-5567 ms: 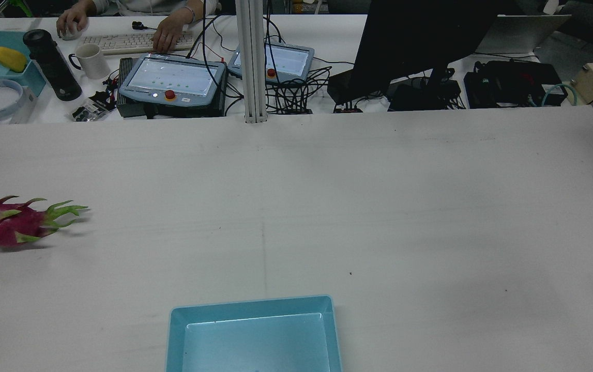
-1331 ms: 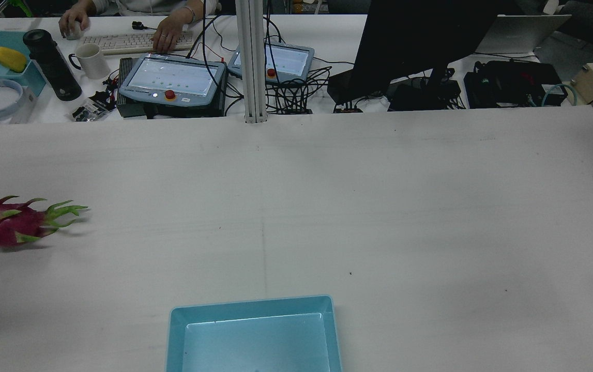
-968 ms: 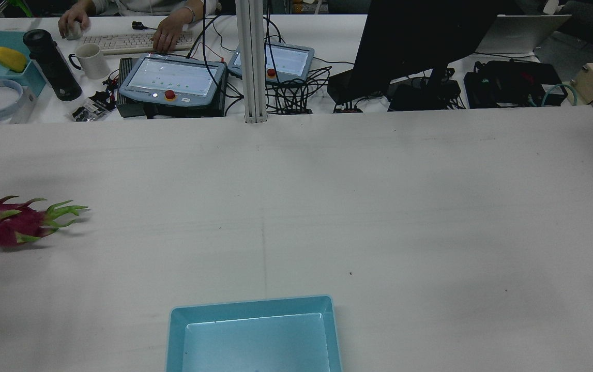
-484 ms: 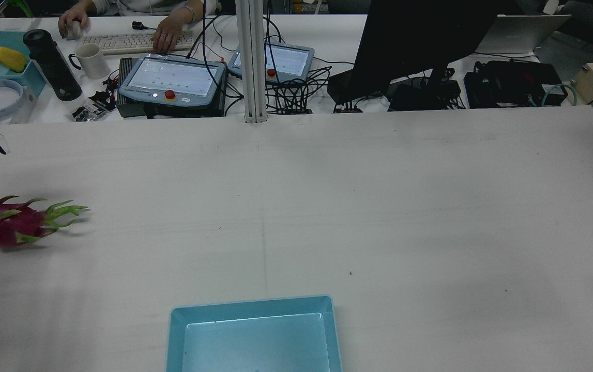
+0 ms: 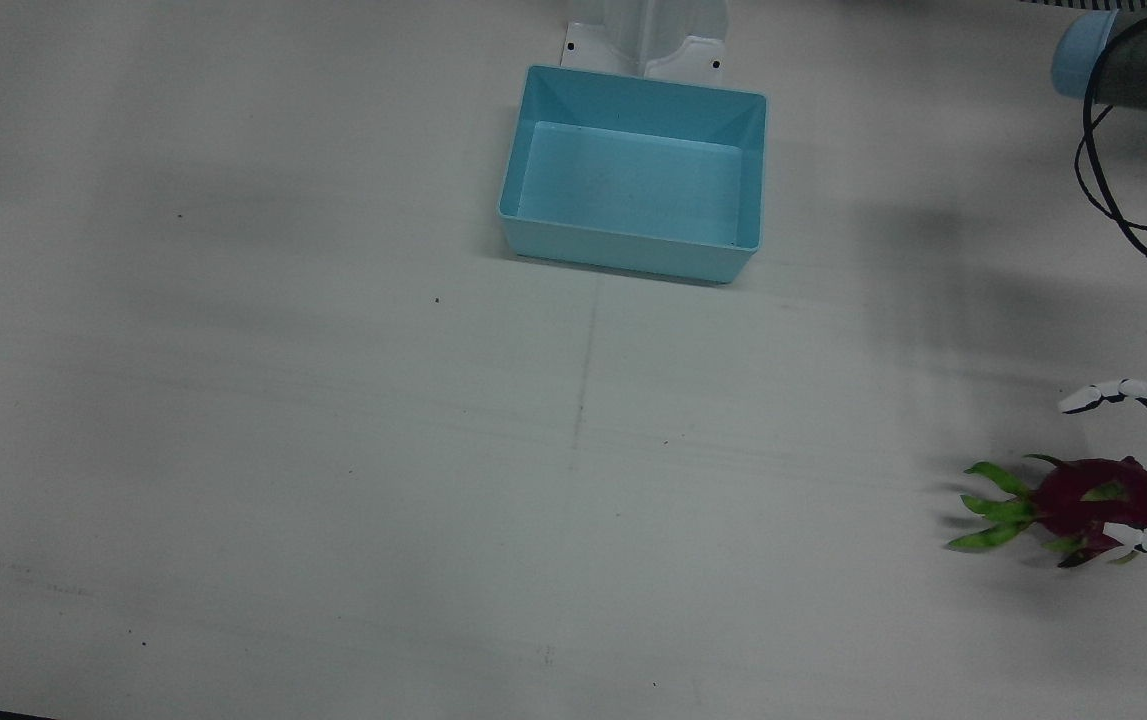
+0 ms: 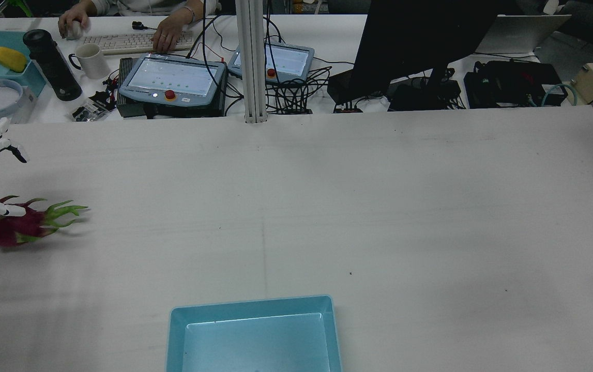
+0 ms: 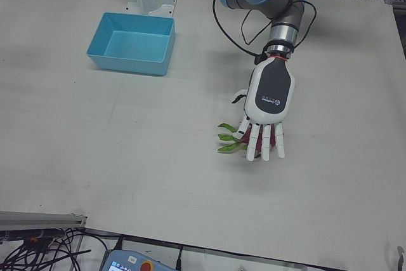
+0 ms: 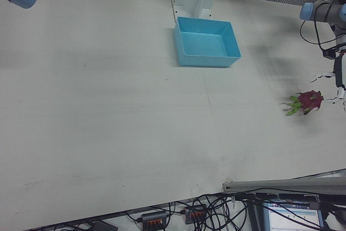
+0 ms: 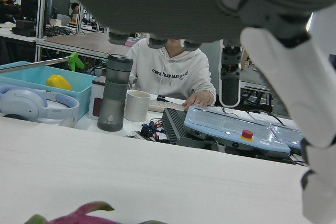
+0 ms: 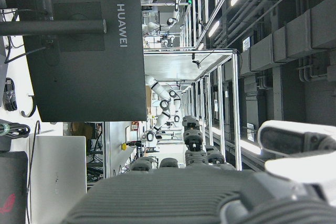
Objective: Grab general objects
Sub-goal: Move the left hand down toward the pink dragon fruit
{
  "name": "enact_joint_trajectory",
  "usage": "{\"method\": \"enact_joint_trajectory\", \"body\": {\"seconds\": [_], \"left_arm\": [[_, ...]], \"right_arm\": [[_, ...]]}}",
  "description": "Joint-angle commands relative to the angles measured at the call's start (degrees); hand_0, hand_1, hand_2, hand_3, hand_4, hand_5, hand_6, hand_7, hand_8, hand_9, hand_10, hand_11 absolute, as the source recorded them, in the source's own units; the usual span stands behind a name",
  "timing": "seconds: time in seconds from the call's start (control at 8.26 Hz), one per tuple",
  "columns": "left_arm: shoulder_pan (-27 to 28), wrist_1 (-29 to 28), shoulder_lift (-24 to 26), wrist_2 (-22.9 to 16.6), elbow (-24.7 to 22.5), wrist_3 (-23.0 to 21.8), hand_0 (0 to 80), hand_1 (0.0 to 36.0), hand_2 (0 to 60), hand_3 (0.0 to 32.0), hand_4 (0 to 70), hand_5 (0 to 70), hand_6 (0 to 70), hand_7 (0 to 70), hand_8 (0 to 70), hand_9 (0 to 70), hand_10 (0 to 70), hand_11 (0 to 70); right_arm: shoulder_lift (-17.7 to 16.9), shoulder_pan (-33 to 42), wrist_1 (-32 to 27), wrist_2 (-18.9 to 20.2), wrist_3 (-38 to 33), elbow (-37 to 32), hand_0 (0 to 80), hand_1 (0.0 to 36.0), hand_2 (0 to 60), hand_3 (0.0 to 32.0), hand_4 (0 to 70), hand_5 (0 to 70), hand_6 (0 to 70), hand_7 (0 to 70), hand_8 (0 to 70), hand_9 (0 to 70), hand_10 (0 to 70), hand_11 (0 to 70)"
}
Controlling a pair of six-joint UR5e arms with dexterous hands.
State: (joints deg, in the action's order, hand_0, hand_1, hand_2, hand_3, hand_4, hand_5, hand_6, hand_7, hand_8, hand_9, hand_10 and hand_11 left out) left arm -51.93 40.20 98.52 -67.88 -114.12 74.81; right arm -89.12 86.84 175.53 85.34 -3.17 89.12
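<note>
The left hand (image 7: pixel 266 113) hangs released, fingers spread, over the dragon fruit (image 5: pixel 1083 503) lying on the bench (image 5: pixel 333 450), well right of the blue bin (image 5: pixel 633 255).

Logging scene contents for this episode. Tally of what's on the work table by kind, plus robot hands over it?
Dragon fruit: 1
Blue bin: 1
Robot hands over the table: 1, the left hand, fingers spread above the fruit
Total: 3
The right hand shows only in its own view, aimed away from the table.
</note>
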Motion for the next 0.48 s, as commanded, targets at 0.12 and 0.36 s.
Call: {"method": "enact_joint_trajectory", "body": {"seconds": [0.12,0.36], "left_arm": [[0.6,-2.2,-2.7,2.8,4.2,-1.0,55.4,28.2,22.1,9.8,0.0,0.0,0.0,0.0,0.0,0.0,0.0,0.7],[1.0,-2.9,-3.9,2.4,6.2,-0.9,56.6,28.0,17.9,10.6,0.0,0.0,0.0,0.0,0.0,0.0,0.0,0.6]], "right_arm": [[0.0,0.0,0.0,0.0,0.0,0.0,0.0,0.0,0.0,0.0,0.0,0.0,0.0,0.0,0.0,0.0,0.0,0.0],[0.0,0.0,0.0,0.0,0.0,0.0,0.0,0.0,0.0,0.0,0.0,0.0,0.0,0.0,0.0,0.0,0.0,0.0]]}}
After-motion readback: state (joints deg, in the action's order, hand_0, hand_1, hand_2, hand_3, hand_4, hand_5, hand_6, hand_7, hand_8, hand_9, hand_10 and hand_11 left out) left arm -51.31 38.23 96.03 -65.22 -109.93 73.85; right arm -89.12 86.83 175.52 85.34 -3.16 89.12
